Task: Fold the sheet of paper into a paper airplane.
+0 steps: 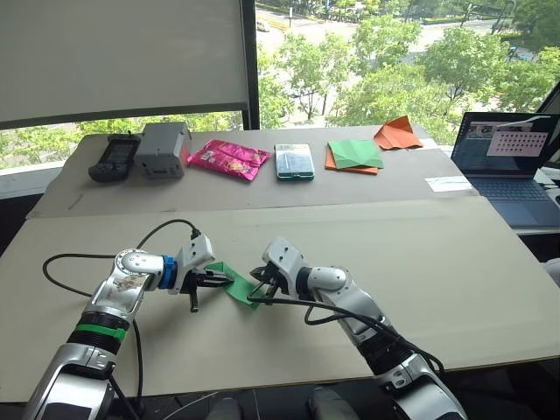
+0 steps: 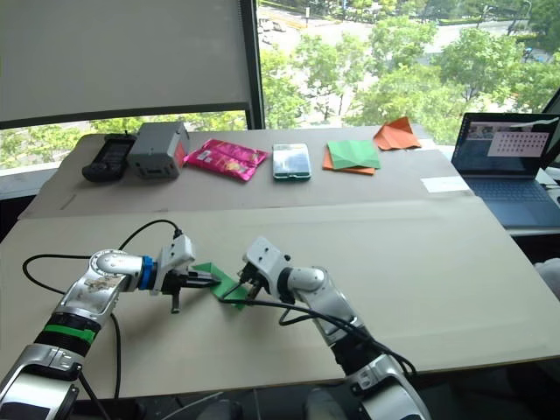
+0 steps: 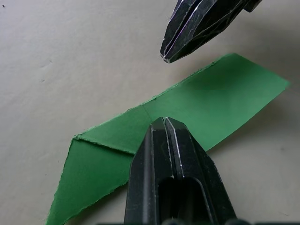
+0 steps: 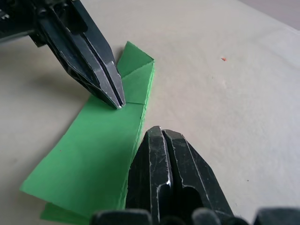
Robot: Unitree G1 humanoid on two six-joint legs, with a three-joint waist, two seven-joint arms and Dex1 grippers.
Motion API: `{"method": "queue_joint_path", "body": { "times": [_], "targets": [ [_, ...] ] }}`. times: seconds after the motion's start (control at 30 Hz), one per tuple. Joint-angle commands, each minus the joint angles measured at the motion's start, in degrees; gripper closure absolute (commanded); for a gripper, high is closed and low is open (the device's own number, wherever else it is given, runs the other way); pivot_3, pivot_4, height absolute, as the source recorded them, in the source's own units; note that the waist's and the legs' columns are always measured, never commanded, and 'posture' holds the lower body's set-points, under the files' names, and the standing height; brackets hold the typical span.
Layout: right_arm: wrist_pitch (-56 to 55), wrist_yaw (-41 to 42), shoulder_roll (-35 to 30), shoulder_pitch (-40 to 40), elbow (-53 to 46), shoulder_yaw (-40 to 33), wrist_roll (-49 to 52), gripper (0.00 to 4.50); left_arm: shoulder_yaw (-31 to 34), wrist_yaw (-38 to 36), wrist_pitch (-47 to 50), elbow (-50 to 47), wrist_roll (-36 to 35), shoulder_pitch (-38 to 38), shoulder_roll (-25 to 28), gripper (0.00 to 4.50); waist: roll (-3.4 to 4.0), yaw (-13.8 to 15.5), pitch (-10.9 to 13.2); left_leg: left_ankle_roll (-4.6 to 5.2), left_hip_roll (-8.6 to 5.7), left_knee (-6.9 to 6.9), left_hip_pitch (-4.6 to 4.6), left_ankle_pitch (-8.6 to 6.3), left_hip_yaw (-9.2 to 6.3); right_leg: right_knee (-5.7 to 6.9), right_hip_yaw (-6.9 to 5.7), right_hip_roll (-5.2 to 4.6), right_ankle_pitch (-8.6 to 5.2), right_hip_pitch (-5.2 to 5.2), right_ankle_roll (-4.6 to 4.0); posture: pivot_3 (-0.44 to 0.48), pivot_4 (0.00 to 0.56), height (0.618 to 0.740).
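Paper, bright green and folded into a long pointed strip with sharp creases, lies flat on the near part of a beige table, between the two grippers. In the left wrist view one end of the strip is folded into a triangle and the other end is cut square.

The left gripper has its fingers together, the tips pressed down on the paper near the middle crease. The right gripper also has its fingers together; its tip is just off the paper's long edge on the opposite side. Neither pair of fingers has paper between them. The two tips sit near each other, not touching.

Along the far edge of the table, well apart from the paper, lies a row of things: a black handset, a grey box, a pink snack bag, a teal-rimmed tin, a green-and-orange paper stack and an orange folded shape. An open laptop stands at the table's right side.
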Motion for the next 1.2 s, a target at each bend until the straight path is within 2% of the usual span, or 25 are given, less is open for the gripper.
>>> {"method": "queue_joint_path", "body": {
  "times": [0.03,0.53,0.83,1.2],
  "targets": [
    [-2.2,-1.4,2.0,-1.8,1.6,0.8,-0.4,4.49,0.0,0.7,0.5,-0.9,0.6,0.6,0.3,4.50,0.00,-0.1,0.0,0.00,0.00,0.00,0.00,0.00,0.00,0.00,0.00,0.00,0.00,0.01,0.00,0.000,0.150,0.740],
    [-2.5,-2.5,4.8,-2.9,4.6,1.4,-0.3,4.49,0.0,1.3,1.4,-2.1,0.6,1.1,0.4,4.50,0.02,-0.1,0.0,0.00,0.00,0.00,-0.01,0.00,0.00,0.03,0.00,0.00,0.00,0.00,0.01,0.000,0.150,0.740],
    [1.5,-2.2,4.2,-1.7,8.4,3.9,-2.5,4.49,0.1,1.4,1.7,-2.6,0.6,1.2,0.5,4.50,0.14,-0.3,-0.1,0.00,0.00,0.00,0.06,0.00,-0.01,0.04,0.00,0.01,-0.01,0.01,0.00,0.000,0.150,0.740],
    [6.6,0.2,1.2,0.5,6.6,8.2,-4.8,4.49,0.1,1.6,1.8,-2.6,0.9,1.6,0.7,4.50,0.29,-0.3,-0.6,0.01,0.00,0.01,0.12,-0.01,-0.01,0.06,0.00,0.00,-0.16,-0.01,0.04,0.000,0.150,0.740]
  ]
}}
